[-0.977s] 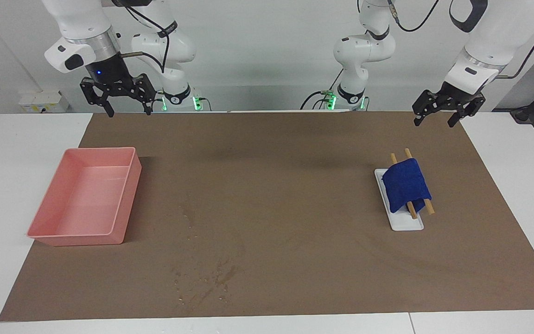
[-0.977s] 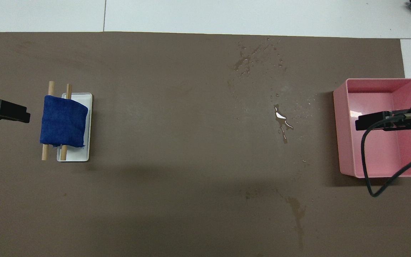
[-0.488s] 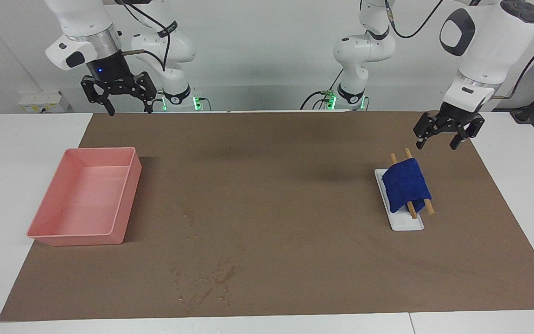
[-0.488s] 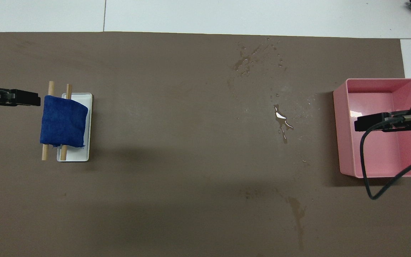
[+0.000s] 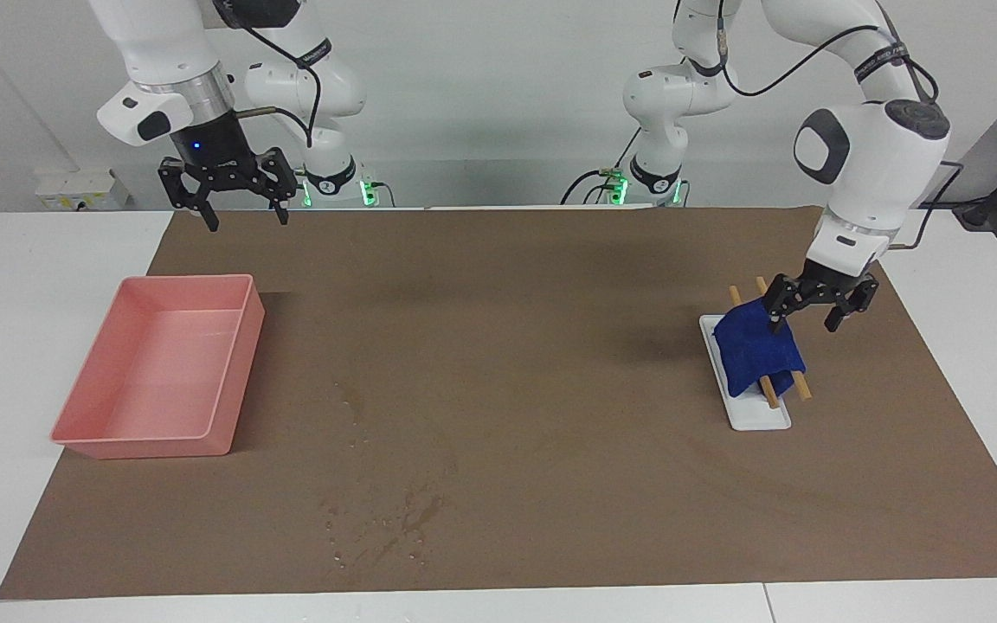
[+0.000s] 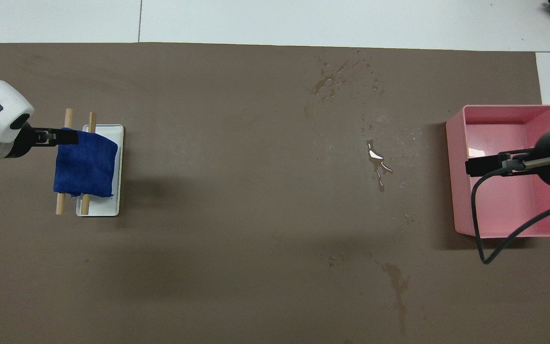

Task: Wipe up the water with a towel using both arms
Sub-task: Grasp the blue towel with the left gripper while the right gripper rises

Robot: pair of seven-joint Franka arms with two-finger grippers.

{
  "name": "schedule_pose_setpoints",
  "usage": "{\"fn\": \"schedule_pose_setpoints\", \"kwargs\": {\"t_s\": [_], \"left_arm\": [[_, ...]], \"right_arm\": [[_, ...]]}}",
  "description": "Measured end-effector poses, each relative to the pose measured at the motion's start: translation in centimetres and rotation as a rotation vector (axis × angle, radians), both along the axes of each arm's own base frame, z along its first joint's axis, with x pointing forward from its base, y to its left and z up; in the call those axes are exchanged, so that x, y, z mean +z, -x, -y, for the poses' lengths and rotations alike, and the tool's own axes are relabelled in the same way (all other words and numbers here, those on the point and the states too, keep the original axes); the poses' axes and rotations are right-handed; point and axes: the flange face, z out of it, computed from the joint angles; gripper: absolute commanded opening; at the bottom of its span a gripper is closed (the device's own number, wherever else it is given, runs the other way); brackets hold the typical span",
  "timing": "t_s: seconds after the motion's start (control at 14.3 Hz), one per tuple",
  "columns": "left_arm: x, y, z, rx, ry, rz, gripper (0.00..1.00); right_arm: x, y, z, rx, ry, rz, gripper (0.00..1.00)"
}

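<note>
Left claw (image 5: 804, 321) now down, spread at towel (image 5: 755, 346) on rack (image 5: 758, 415); right claw (image 5: 240, 193) spread, waiting.

left claw (image 5: 804, 318) open – over towel (image 5: 756, 346)

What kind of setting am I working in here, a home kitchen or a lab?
Most likely a robotics lab bench: two white arms bolted at a white table, a brown mat as the work surface, and staged props only, a towel on a small rack and a pink tray.
</note>
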Motion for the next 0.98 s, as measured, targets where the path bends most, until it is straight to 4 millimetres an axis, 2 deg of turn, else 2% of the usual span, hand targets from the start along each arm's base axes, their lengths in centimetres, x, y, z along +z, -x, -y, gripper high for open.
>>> {"fn": "schedule_pose_setpoints", "kwargs": {"t_s": [0.21, 0.42, 0.56, 0.63, 0.84, 0.98], "left_arm": [[-2.6, 0.6, -0.1, 0.006, 0.001, -0.014, 0.86], [-3.3, 0.8, -0.1, 0.024, 0.005, -0.007, 0.76], [-3.3, 0.8, -0.1, 0.027, 0.005, -0.001, 0.68], [-3.4, 0.8, -0.2, 0.030, 0.006, -0.001, 0.64], [-3.6, 0.9, -0.3, 0.038, 0.007, -0.004, 0.41], [-3.7, 0.9, -0.3, 0.048, 0.009, -0.004, 0.40]], "right_arm": [[-0.7, 0.3, 0.1, -0.004, 0.001, -0.006, 1.00], [-0.8, 0.0, 1.1, -0.045, -0.044, 0.012, 1.00], [-0.9, -0.3, 1.1, -0.140, -0.104, 0.014, 1.00], [-1.0, -0.3, 0.7, -0.209, -0.135, 0.005, 1.00], [-0.9, -0.1, -1.6, -0.409, -0.231, -0.036, 1.00], [-0.9, 0.0, -2.8, -0.482, -0.272, -0.061, 1.00]]}}
